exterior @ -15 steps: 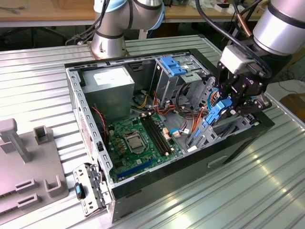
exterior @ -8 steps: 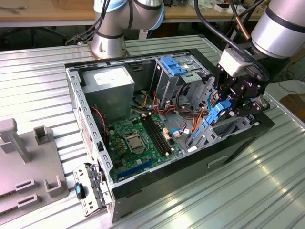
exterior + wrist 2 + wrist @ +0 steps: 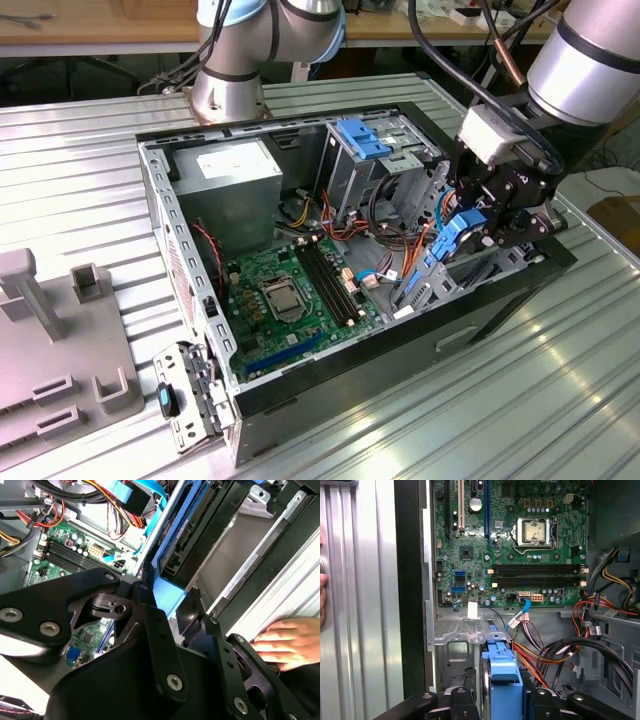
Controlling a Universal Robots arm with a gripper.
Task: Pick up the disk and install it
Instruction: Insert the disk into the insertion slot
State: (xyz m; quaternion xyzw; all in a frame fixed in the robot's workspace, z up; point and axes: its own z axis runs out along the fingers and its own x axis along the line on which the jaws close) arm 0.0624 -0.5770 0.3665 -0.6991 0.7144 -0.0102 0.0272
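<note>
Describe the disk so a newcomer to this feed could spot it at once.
Find the open computer case on the ribbed metal table and go to its end at the exterior view's right. There the end effector grips the disk: bright blue rails edging a dark flat drive, unlike the blue bracket fixed atop the metal cage.

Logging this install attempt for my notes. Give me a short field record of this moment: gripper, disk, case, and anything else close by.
gripper: shut on the disk
disk: blue-framed, held at the drive cage inside the case
seated in cage: cannot tell
case: open, with the motherboard exposed
person's hand: on the ribbed table, beside the case's outer wall
</note>
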